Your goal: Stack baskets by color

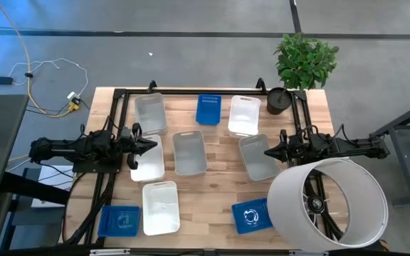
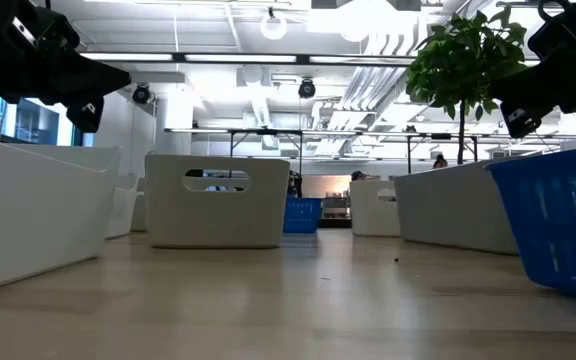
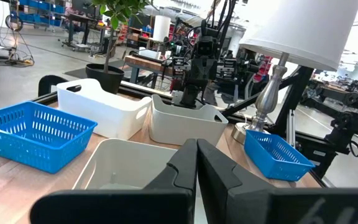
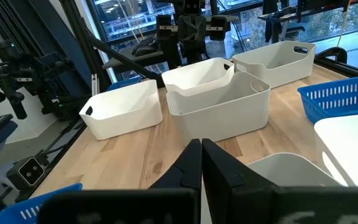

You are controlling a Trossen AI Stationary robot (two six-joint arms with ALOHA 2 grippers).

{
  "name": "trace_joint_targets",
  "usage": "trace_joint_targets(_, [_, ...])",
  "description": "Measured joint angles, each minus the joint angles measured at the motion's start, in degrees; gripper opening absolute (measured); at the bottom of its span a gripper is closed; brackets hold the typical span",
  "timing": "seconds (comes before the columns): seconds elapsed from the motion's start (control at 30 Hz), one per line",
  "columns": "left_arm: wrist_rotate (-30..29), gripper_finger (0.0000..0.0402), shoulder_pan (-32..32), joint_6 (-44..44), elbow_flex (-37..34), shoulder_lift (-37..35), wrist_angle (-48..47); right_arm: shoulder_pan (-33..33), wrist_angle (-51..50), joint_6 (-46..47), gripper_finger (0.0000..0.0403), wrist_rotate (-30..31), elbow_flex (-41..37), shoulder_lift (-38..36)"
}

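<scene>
Several baskets sit apart on the wooden table, each flat on its base. Far row: a grey basket, a blue one, a white one. Middle row: a white basket and two grey ones. Near row: a blue basket, a white one, a white-marked blue one. My left gripper is shut and level above the middle white basket. My right gripper is shut and level above the right grey basket. Both hold nothing.
A table lamp with a big white shade stands at the table's near right corner. A black plant pot with a green plant stands at the far right corner. A black frame runs along the far edge.
</scene>
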Motion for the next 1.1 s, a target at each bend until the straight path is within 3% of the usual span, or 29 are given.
trace_joint_targets(0.9, [0.0, 0.0, 0.0, 0.0, 0.0, 0.0, 0.0, 0.0, 0.1, -0.9, 0.0, 0.1, 0.0, 0.0])
trace_joint_targets(1.0, [0.0, 0.0, 0.0, 0.0, 0.0, 0.0, 0.0, 0.0, 5.4, 1.1, 0.0, 2.8, -0.2, 0.1])
trace_joint_targets(1.1, [0.0, 0.0, 0.0, 0.0, 0.0, 0.0, 0.0, 0.0, 17.2, 6.6, 0.0, 8.2, -0.2, 0.0])
